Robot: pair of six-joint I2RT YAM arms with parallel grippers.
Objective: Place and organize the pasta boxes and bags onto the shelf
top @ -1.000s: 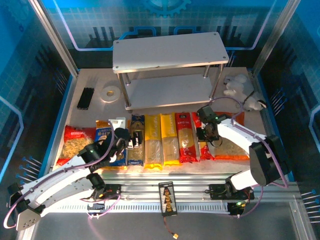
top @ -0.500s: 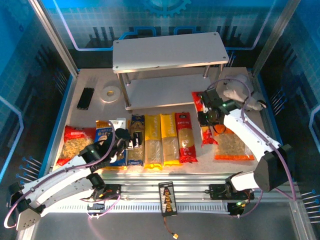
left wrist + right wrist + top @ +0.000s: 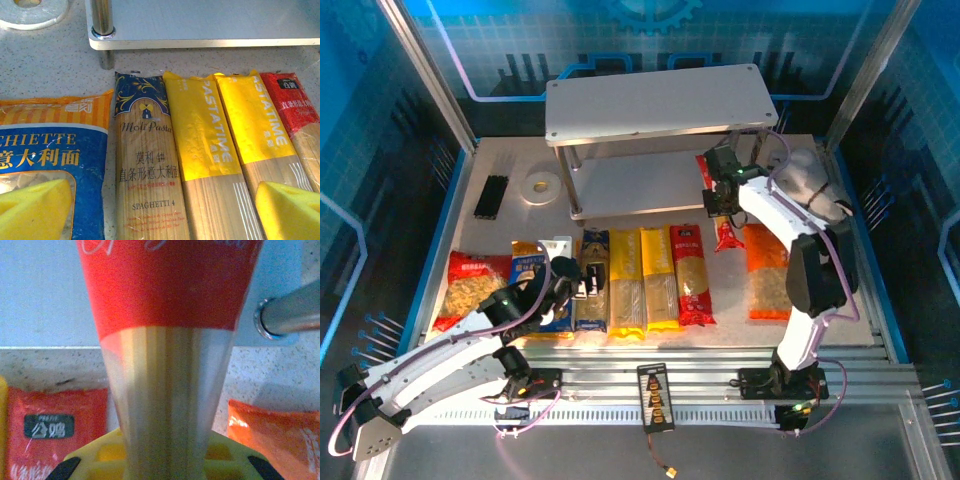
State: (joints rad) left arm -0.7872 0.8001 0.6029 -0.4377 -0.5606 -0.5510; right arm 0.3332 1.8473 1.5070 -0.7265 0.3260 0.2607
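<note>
The right gripper (image 3: 722, 197) clamps a red spaghetti pack (image 3: 170, 295) at the front edge of the shelf (image 3: 650, 182), beside its right front post (delivery under way). The next move likely calls for levelling the pack onto the lower board. The left gripper (image 3: 160, 215) hovers, fingers spread, over the dark blue pack (image 3: 145, 165).

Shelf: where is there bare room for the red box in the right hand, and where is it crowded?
The top board is bare end to end. The lower board is bare from its left end to the held red box at its right end. Crowded: the table in front, packed from red bag to orange bag; plush toy beyond the boards' right end.
</note>
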